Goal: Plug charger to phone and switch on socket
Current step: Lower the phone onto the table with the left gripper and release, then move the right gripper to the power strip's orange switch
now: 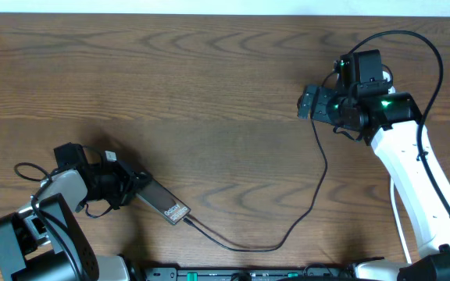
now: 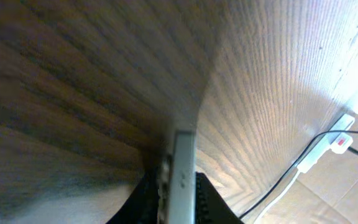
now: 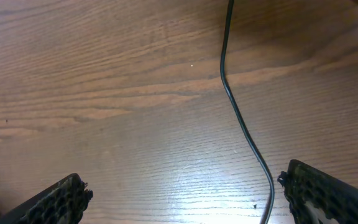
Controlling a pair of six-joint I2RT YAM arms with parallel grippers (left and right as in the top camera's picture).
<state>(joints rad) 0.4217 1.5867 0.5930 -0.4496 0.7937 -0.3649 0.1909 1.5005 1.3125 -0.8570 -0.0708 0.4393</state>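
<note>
The left gripper (image 2: 178, 199) clenches the slim phone (image 1: 164, 204) near the front-left of the woodgrain table (image 1: 209, 62), with broad bare room beyond. The thin black charger (image 1: 319, 176) seems seated in the phone's end, though it is too small to confirm. It runs up between the right gripper's (image 3: 182, 183) wide-spread fingers. The white socket (image 2: 325, 148) is distant and blurred.

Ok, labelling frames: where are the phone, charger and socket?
phone (image 1: 161, 203): overhead view, middle of its face.
charger (image 3: 222, 68): right wrist view, mid-run of the black cable.
socket (image 2: 324, 146): left wrist view, middle of its white body.
</note>
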